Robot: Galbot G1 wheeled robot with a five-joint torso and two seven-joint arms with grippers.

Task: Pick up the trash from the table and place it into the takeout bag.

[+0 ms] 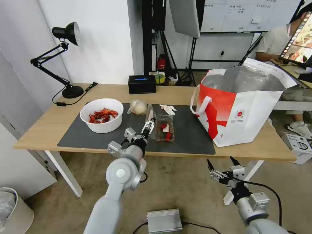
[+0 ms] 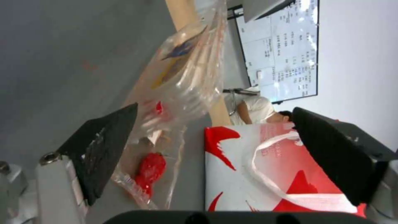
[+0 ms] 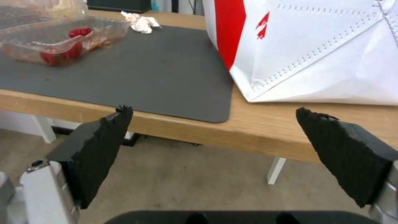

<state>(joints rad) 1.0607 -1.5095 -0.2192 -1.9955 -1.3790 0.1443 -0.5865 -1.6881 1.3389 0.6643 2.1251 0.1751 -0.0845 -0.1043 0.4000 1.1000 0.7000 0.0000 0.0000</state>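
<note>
On the dark mat [image 1: 191, 139] of the table [image 1: 39, 130] lies the trash: a clear clamshell tray [image 1: 164, 128] with red scraps, a crumpled tissue [image 1: 168, 109], a baggie [image 1: 138, 107] and a white bowl [image 1: 97, 104] of crayfish shells. My left gripper [image 1: 149, 125] is open right at the tray's left side; in the left wrist view the tray [image 2: 178, 90] rests beside one finger [image 2: 104, 152] of the left gripper [image 2: 214, 108]. The takeout bag [image 1: 247, 113] stands open at the right. My right gripper [image 1: 221, 161] hangs open below the table's front edge, with the tray [image 3: 62, 40] and bag [image 3: 323, 53] ahead of it.
A black box [image 1: 142, 84] and a desk lamp [image 1: 65, 58] stand at the table's back. On the floor lie a metal power unit [image 1: 164, 221], a white bin [image 1: 13, 211] at the left and a white box [image 1: 299, 144] at the right.
</note>
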